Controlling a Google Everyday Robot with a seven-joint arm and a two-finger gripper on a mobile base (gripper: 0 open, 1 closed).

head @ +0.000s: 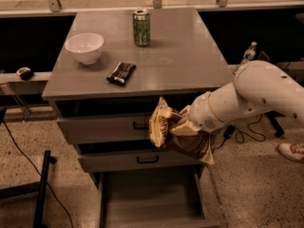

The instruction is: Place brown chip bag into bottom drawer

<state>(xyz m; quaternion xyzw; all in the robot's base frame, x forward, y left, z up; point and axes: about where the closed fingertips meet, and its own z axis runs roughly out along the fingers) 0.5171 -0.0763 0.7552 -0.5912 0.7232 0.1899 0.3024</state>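
My gripper (pixel 184 125) is shut on the brown chip bag (pixel 176 137), a crumpled dark brown foil bag with cream-yellow edges. I hold it in the air in front of the two upper drawers, below the cabinet top and above the open bottom drawer (pixel 152 201). The bottom drawer is pulled out, a plain grey tray with a bare flat floor. My white arm (pixel 256 96) reaches in from the right.
On the cabinet top (pixel 190 56) stand a white bowl (pixel 84 47), a small black packet (pixel 121 73) and a green can (pixel 141 27). The two upper drawers (pixel 104 127) stick out slightly. A black stand leg (pixel 42 189) is on the floor at left, a shoe (pixel 292 151) at right.
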